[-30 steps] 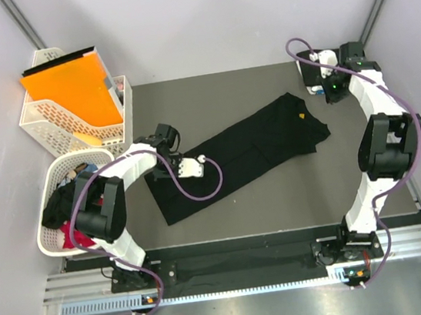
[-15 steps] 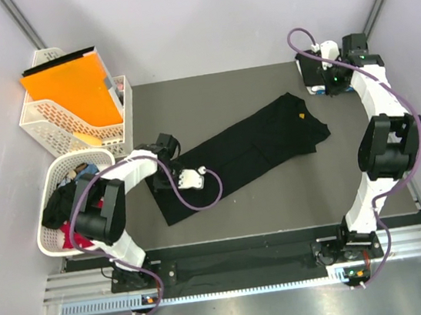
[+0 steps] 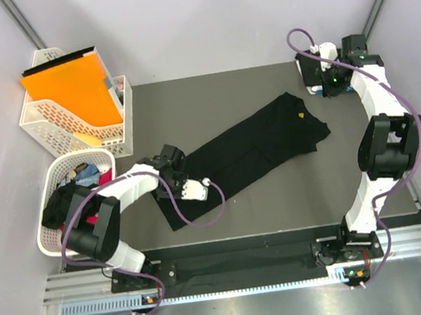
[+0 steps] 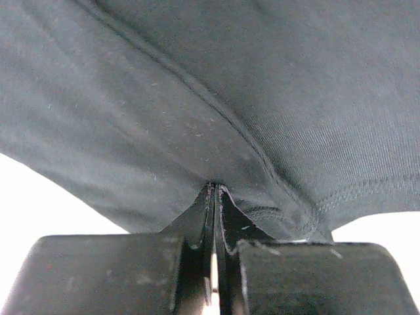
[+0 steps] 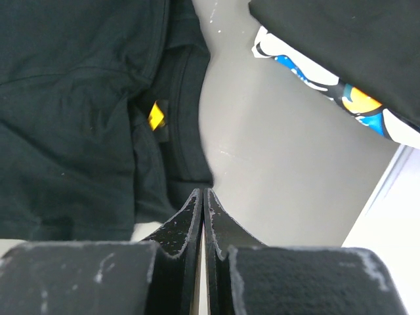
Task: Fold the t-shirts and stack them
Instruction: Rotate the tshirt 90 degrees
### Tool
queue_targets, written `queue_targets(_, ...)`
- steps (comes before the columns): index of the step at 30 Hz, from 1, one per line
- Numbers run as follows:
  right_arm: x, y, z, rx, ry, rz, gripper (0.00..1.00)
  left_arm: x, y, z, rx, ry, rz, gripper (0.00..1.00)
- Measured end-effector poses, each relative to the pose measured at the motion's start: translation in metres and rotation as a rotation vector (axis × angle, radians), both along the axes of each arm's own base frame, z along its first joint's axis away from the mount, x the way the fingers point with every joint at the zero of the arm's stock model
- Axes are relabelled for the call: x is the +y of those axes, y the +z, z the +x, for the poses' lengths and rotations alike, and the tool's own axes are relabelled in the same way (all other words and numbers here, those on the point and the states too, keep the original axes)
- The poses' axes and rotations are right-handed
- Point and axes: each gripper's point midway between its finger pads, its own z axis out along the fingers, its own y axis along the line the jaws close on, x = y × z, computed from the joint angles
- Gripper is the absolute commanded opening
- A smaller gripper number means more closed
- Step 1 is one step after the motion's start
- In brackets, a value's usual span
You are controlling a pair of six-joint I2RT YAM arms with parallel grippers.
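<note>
A black t-shirt (image 3: pixel 248 148) lies stretched out diagonally across the table, its collar with a yellow tag (image 5: pixel 155 116) at the right end. My left gripper (image 3: pixel 183 183) sits at the shirt's lower left end. In the left wrist view it (image 4: pixel 214 187) is shut on a fold of the black cloth (image 4: pixel 197 98) beside the hem. My right gripper (image 3: pixel 312 82) hovers at the back right, shut and empty (image 5: pixel 202 191), above bare table just past the collar. Another black t-shirt on top of a cloth with a white, blue and orange print (image 5: pixel 341 79) lies beyond it, mostly hidden under the arm in the top view.
Two white lattice baskets stand at the left. The back one (image 3: pixel 58 123) holds an orange folder (image 3: pixel 69 87). The near one (image 3: pixel 71 159) holds several bundled garments (image 3: pixel 65 204), black, red and blue. Walls close in on the left, back and right.
My left gripper has pulled toward the near edge, dragging the shirt's lower left end with it. The right arm shifted slightly toward the back, then held still.
</note>
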Motion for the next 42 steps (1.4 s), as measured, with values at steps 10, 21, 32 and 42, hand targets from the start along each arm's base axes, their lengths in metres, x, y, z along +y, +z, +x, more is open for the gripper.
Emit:
queue_targets(10,0.012,-0.013,-0.002,0.038,0.029,0.026,0.00,-0.030,0.010,-0.052,0.130,-0.097,-0.061,0.00)
queue_targets(21,0.036,-0.029,-0.010,0.082,0.081,0.040,0.00,-0.038,0.026,-0.037,0.011,-0.069,-0.070,0.00)
queue_targets(32,0.091,-0.087,0.006,0.168,0.190,0.028,0.00,-0.049,0.058,0.030,-0.195,0.076,-0.104,0.00)
queue_targets(42,0.097,-0.109,0.028,0.178,0.198,0.014,0.00,-0.053,0.076,0.045,-0.248,0.093,-0.112,0.00)
